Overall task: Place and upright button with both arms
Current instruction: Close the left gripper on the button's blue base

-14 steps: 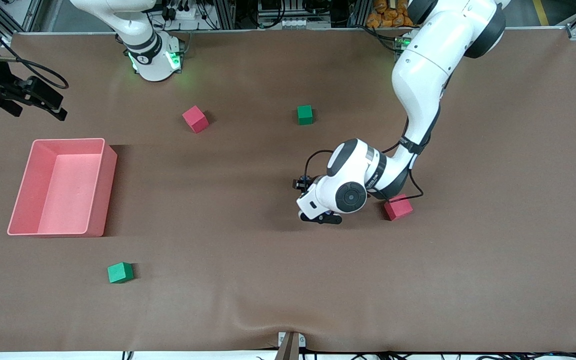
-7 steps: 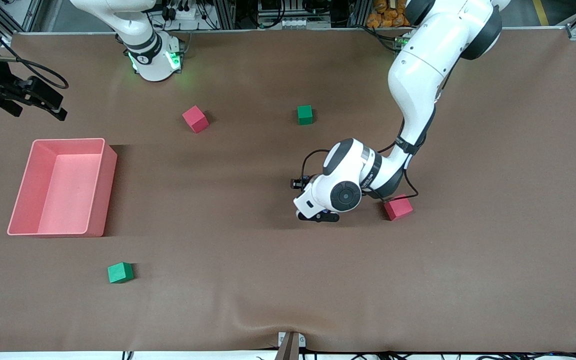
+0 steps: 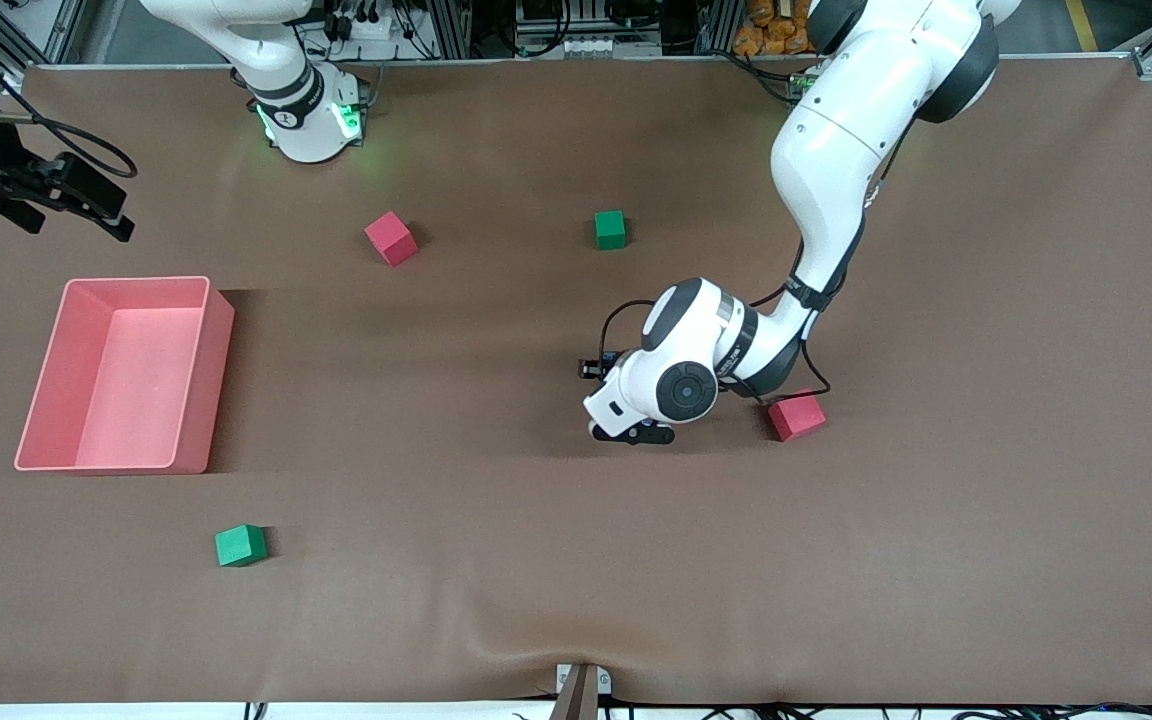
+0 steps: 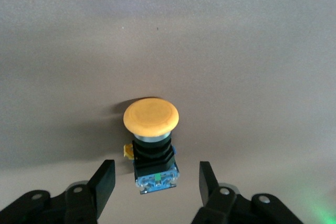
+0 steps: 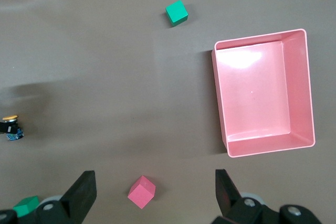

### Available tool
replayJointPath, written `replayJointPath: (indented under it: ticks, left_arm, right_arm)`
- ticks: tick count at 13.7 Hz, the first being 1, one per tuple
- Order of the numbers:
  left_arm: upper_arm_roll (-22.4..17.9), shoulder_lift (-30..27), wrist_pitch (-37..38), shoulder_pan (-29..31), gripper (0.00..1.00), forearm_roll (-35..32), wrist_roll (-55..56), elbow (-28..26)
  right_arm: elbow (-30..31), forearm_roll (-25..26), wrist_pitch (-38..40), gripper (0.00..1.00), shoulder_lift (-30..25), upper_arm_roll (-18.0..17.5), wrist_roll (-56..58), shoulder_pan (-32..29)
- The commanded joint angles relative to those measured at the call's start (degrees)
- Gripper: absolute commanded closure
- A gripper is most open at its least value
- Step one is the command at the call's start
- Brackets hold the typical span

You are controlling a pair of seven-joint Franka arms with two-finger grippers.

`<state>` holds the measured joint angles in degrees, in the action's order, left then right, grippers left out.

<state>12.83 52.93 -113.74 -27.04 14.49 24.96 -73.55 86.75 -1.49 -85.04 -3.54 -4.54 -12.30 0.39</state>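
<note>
Left wrist view — left end effector (image 4: 156, 182) wide around the button (image 4: 151, 142); right end effector (image 5: 156, 190) wide — waiting.

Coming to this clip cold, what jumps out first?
The left arm's pincer, fingers open, is down at mid-table with the orange-capped button lying on its side between them. The pink bin sits toward the right arm's end, and the right pincer waits open, high above the table.
</note>
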Motion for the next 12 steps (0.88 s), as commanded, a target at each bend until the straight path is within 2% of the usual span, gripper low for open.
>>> replayJointPath:
  ticks: [1,9,12]
  left_arm:
    - [-0.26,1.38,-0.25,-0.74,0.28,-1.22,0.79,1.91]
    - [-2.10,2.00,-0.25,-2.67,0.32,-1.31,0.61,1.83]
    - [-2.11,2.09,-0.25,-2.76,0.41,-1.31,0.26,1.83]
  right_arm:
    - [-0.79,0.52,0.22,0.00,0.20,-0.65,0.79,-1.09]
    - [-0.70,0.52,0.13,0.00,0.21,-0.64,0.79,-1.00]
    - [-0.70,0.70,0.05,0.00,0.21,-0.64,3.14,-1.00]
